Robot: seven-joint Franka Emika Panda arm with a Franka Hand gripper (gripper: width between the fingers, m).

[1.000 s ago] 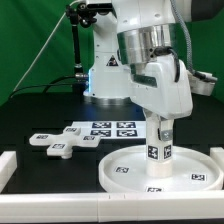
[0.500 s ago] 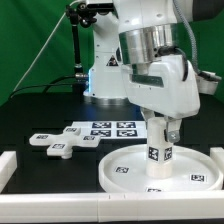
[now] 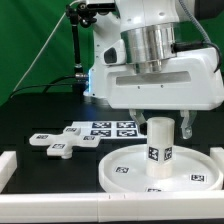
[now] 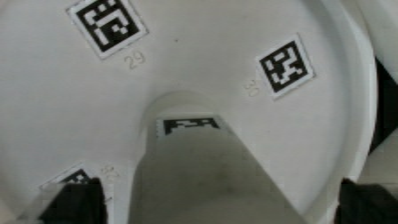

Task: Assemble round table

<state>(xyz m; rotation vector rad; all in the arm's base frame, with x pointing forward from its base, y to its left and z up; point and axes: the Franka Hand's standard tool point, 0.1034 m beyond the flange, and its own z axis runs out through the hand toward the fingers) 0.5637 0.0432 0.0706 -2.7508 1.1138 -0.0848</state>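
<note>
The large rimmed round disc [image 3: 118, 172] lies flat on the table at the front. The short thick cylinder leg [image 3: 160, 150] stands upright at its middle. My gripper [image 3: 160, 127] hangs over the leg's top, its hand turned broadside in the exterior view. The jaws stand open on either side of the leg, with a gap on each side. One pale grey finger [image 3: 187, 124] shows on the exterior view's right of the leg. In the wrist view the leg [image 4: 214, 170] runs between the two fingers [image 4: 71, 197], above the disc [image 4: 196, 50]. The cross-shaped base [image 3: 58, 145] lies loose on the exterior view's left.
The marker board [image 3: 113, 129] lies behind the disc, beside the cross-shaped base. White border blocks run along the left [image 3: 5, 165] and front [image 3: 90, 210] table edges. The robot's base [image 3: 105, 70] and cables stand at the back.
The hand has turned well under a quarter turn over the leg, to broadside. The jaws, earlier closed on the leg's top, now stand apart from it. The leg stays upright.
</note>
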